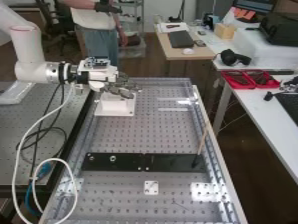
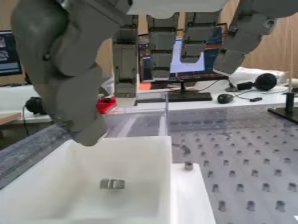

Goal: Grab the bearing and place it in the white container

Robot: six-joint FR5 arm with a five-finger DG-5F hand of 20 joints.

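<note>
1. Evidently the bearing [image 2: 112,184] lies inside the white container [image 2: 133,159]; it rests on the floor, apart from the walls in the wrist view, so the placing looks done, in my judgement.
2. Smooth, matt white walls enclose it; the box shape presumably serves to keep a small round part from rolling away. The bearing reads as short, grey and metallic, with a bright sheen; its exact pose is too small to tell.
3. Above the container, in the upper left of the high view, hangs the hand [image 1: 121,90]; its dark grey fingers are partly curled and apart, with nothing clamped between them and the thumb; such a posture suits a release from over the opening, and the next move would likely be a lift straight up, taking care that the thumb does not catch the rim.
4. The white arm [image 1: 32,45] comes in from the upper left of the frame, its rounded links level with the hand; that presumably keeps its bulk beside the bench.
5. Lower in the high view, black plates [image 1: 126,164] lie flat across the perforated bench top [image 1: 120,135]; a small metal ring [image 1: 113,158] sits on them, and a thin rod [image 1: 202,140] slants up near their right end, perhaps as part of a stand.
</note>
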